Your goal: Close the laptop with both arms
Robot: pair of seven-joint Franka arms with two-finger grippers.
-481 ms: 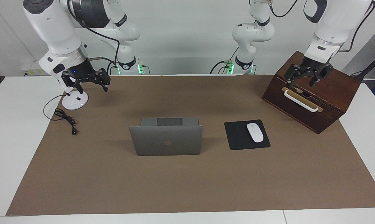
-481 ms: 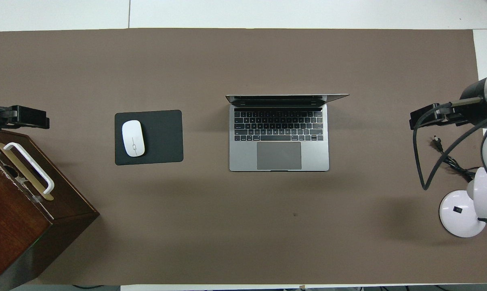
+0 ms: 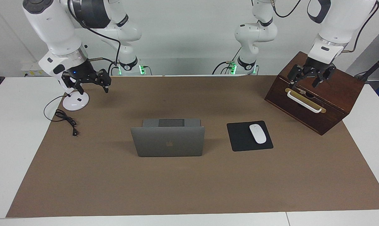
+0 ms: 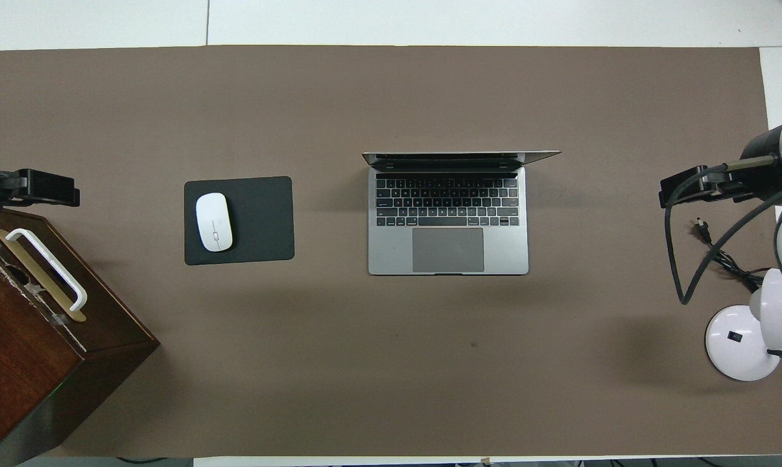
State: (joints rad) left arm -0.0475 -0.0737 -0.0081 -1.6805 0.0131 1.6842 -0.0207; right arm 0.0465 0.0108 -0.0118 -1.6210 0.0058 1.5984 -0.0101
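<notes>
Both hands (image 3: 90, 84) (image 3: 310, 78) hang open, well apart from the laptop (image 3: 168, 141).

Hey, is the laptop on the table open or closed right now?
Open. The laptop shows its keyboard and trackpad from overhead, and in the facing view its lid stands raised with the logo side facing the camera.

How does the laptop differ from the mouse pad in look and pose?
The laptop is silver-grey; the mouse pad is black. The laptop is larger than the pad. The laptop stands open with its lid upright; the pad lies flat, carrying a white mouse. Both rest side by side on the brown mat.
</notes>
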